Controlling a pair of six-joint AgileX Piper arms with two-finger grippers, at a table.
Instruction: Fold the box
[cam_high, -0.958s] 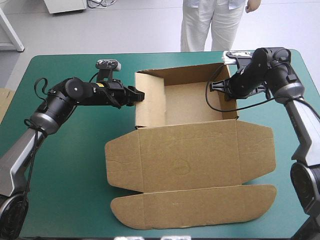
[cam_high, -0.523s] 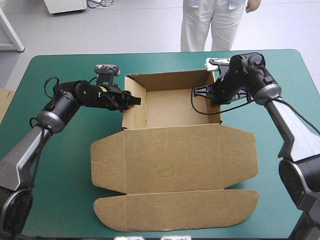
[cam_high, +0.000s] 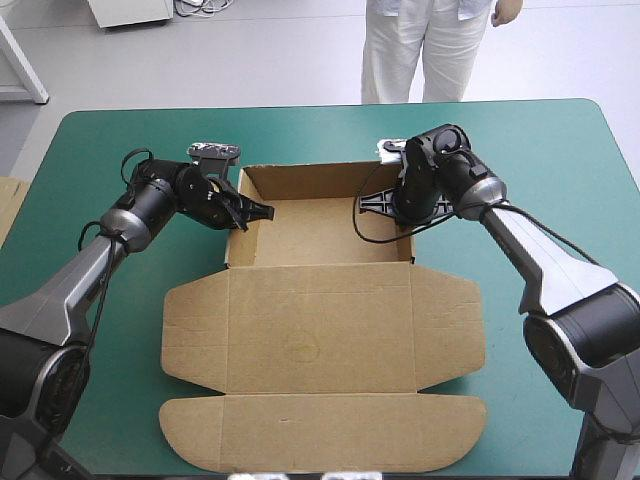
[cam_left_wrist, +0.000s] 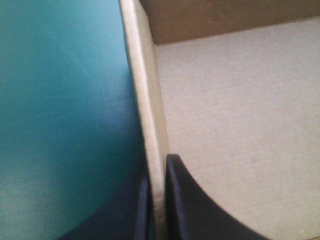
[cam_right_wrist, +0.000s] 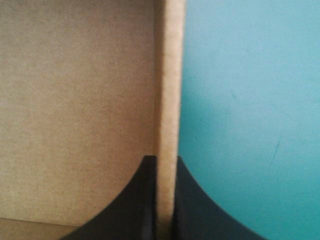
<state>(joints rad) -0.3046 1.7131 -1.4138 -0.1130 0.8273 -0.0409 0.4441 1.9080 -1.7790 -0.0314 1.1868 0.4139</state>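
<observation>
The brown box (cam_high: 320, 320) is an open tray with three walls raised, in the far middle of the table. Its lid lies flat toward the front edge. My left gripper (cam_high: 256, 211) is shut on the tray's left wall (cam_left_wrist: 145, 100), one black finger on each side of the board's rim. My right gripper (cam_high: 398, 205) is shut on the right wall (cam_right_wrist: 170, 75) in the same way. In the left wrist view my left gripper (cam_left_wrist: 157, 200) straddles the pale rim. In the right wrist view my right gripper (cam_right_wrist: 165, 200) does likewise. The tray's floor (cam_high: 320, 230) lies bare between the arms.
An edge of more brown board (cam_high: 8, 205) shows at the table's left edge. Teal-green cover (cam_high: 560, 160) lies bare to the right of the box and along the far side. The lid's long rounded flap (cam_high: 320, 435) reaches close to the front edge.
My right gripper, holding its side wall throughout, has carried the whole box to the left and a little toward the front edge. The lid slid along with it.
</observation>
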